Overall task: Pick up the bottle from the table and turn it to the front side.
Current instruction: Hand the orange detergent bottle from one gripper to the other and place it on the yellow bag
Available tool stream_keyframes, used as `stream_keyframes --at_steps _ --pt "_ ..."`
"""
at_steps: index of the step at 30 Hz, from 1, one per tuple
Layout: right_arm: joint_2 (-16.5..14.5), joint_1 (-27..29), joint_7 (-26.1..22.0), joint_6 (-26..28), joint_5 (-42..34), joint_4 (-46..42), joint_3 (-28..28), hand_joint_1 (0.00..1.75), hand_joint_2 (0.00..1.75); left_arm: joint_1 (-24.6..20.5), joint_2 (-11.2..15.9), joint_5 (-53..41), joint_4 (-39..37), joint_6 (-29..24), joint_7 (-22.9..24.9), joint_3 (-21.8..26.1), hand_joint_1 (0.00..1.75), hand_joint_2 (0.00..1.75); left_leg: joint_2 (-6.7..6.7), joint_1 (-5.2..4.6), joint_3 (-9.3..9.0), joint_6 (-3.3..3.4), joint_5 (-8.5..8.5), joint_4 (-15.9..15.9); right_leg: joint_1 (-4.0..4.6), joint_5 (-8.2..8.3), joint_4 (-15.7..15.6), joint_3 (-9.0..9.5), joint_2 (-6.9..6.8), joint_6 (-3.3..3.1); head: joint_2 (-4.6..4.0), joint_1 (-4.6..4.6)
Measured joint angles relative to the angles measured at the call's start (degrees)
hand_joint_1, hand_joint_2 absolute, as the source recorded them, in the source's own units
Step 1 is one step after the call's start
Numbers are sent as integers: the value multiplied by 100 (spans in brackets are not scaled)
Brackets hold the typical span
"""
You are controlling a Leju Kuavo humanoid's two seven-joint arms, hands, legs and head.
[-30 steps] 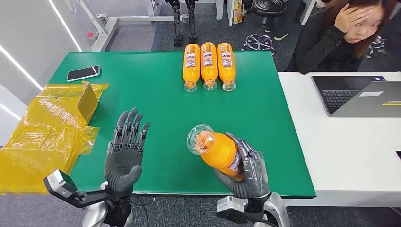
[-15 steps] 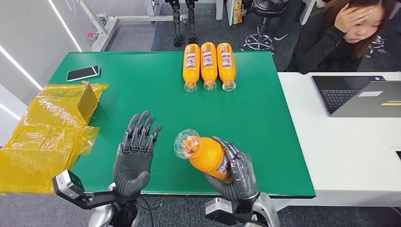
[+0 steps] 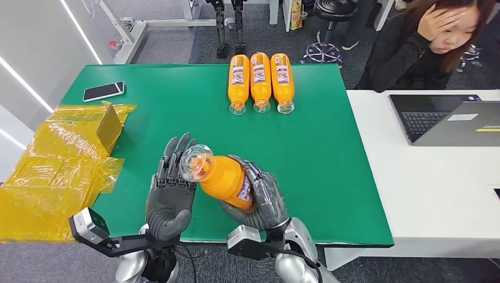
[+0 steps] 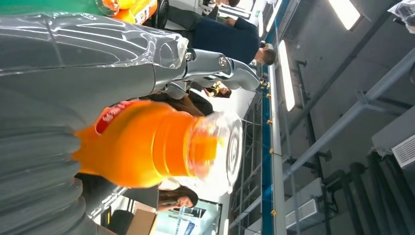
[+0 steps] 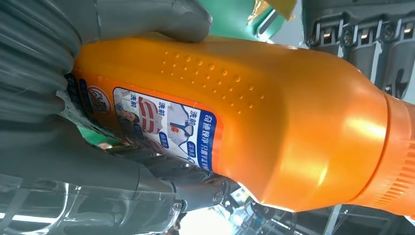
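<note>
Orange bottle (image 3: 223, 177) is off the table, held lying tilted above the near edge of the green table (image 3: 330, 153), clear cap end pointing to about 10 o'clock, base end buried in the right hand (image 3: 259, 197). Right hand wraps the lower body, fingers curled over the top, thumb underneath; right wrist view shows the label panel (image 5: 161, 129) facing that camera and the grip closing around it. Left hand (image 3: 171, 188) stands upright at the bottle's 9 o'clock, palm toward it, fingers spread and extended; the cap (image 3: 196, 162) sits right against the fingertips (image 3: 177, 150). Touching or just short, can't tell. Left wrist view has the cap end (image 4: 215, 149) right in front of the palm, nothing gripped.

Step, by my read: pick-up done, now the handover/regrasp for the turn. Bottle is between both hands, only the right one holding.

Next move likely calls for the left hand to close on the neck or shoulder so the bottle can be rotated about its long axis, then the right eases its hold. Needs a firm left grip before right lets go; body looks smooth, could slip.

Outward: three more orange bottles (image 3: 260, 82) lie side by side at 12 o'clock, far edge. Phone (image 3: 104, 91) at 10 o'clock. Yellow plastic wrap (image 3: 53, 171) at 9 o'clock. Laptop (image 3: 442, 118) on the white table at 2 o'clock, a person seated behind it.
</note>
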State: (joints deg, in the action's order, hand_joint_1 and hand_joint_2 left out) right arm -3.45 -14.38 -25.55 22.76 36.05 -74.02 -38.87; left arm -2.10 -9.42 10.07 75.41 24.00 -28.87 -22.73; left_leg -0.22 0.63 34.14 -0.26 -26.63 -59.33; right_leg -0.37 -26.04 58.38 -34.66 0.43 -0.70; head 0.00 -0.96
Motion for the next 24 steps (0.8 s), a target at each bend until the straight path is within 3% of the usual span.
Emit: stream_keyframes --at_steps 17,24 --pt "-497 -361 -163 -314 -387 917 -414 175 175 87 58 -131 -12 -420 -171 95 0 175 -1 1 0 0 0 1 0 -1 2 -1 -1 -1 0 1" --pt "-553 -416 -228 -356 -437 1143 -524 175 175 149 104 -181 -11 -467 -173 189 0 175 -1 0 1 0 0 1 0 -1 1 0 -2 0 0 -1"
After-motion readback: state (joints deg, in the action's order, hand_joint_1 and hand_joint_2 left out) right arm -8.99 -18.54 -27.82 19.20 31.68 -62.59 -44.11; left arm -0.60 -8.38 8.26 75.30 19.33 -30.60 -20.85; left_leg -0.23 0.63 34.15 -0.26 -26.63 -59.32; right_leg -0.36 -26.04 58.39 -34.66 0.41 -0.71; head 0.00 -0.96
